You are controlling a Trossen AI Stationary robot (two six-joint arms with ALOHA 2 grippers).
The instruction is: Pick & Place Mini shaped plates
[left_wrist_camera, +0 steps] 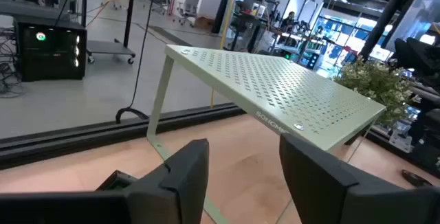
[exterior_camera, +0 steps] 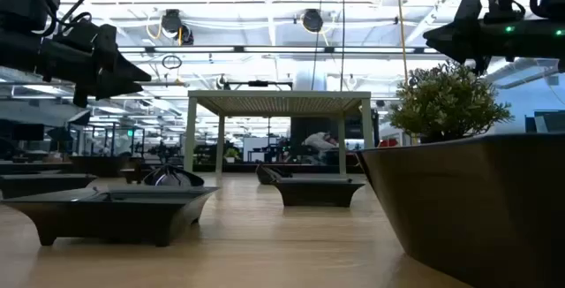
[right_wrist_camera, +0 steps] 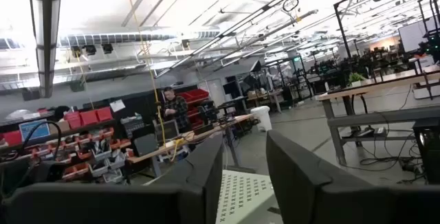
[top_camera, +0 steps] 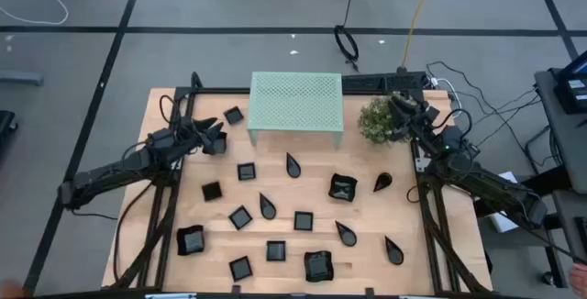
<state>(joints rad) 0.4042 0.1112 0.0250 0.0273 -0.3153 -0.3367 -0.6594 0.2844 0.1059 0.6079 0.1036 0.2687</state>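
Note:
Several small glossy black plates lie flat on the wooden table: squares such as one, teardrops such as one, and larger curved-rim squares like one. In the low view a curved-rim plate sits near the camera. My left gripper hovers above the table's far left part, open and empty, facing the mint-green stand. My right gripper is raised above the bushy plant at the far right, open and empty.
The mint-green perforated stand stands on legs at the table's far middle. The potted plant sits right of it. A black frame rail runs along each side edge. Bare wood lies between the scattered plates.

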